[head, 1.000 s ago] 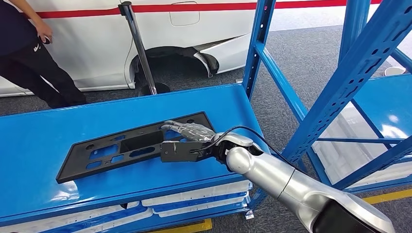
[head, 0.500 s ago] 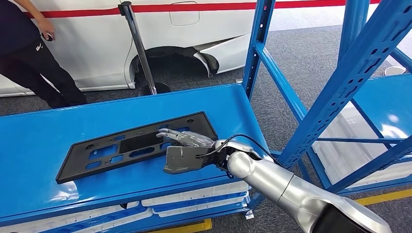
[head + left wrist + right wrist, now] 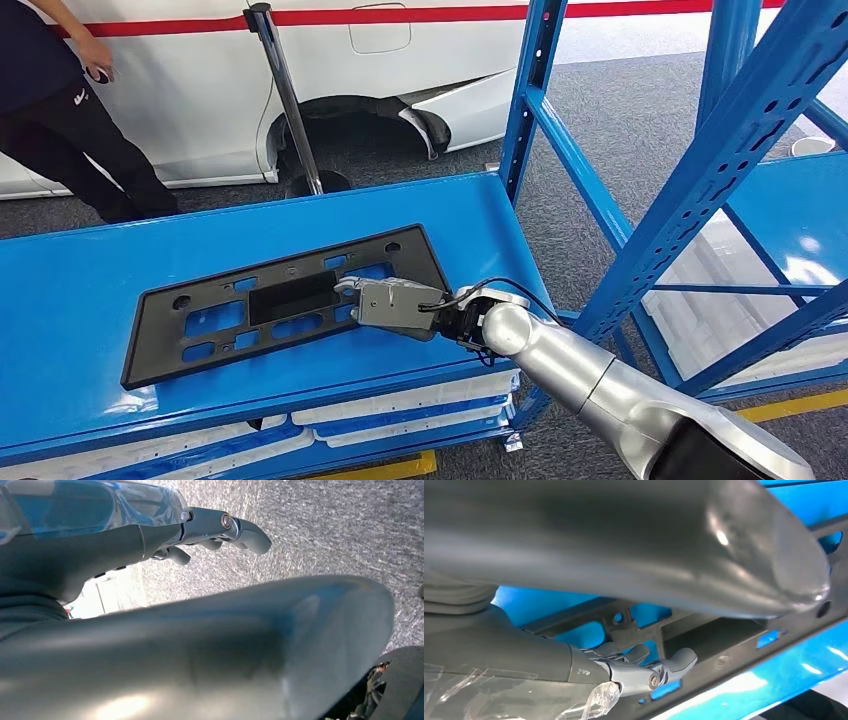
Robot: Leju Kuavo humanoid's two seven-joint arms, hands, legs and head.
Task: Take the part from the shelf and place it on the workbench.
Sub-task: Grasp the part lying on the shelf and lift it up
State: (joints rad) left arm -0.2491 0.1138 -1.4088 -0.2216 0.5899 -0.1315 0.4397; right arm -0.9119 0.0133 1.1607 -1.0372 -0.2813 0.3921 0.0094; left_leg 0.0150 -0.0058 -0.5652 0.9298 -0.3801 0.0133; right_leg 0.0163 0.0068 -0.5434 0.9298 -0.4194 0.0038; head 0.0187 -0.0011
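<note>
The part [image 3: 275,303], a black perforated panel, is found shifted slightly on the blue shelf [image 3: 90,290] near its front edge. The right hand [image 3: 395,303] has turned, fingers curled onto the panel's right end; full grasp cannot be confirmed.

Right arm outstretched, right hand [image 3: 395,303] turned on its side, fingers [image 3: 674,662] slightly curled and empty

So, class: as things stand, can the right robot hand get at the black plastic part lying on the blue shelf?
Probably yes. The right robot hand is already over the black part near its right end, fingers curled at one of its openings. Nothing stands between them, though a firm grip isn't clear.
</note>
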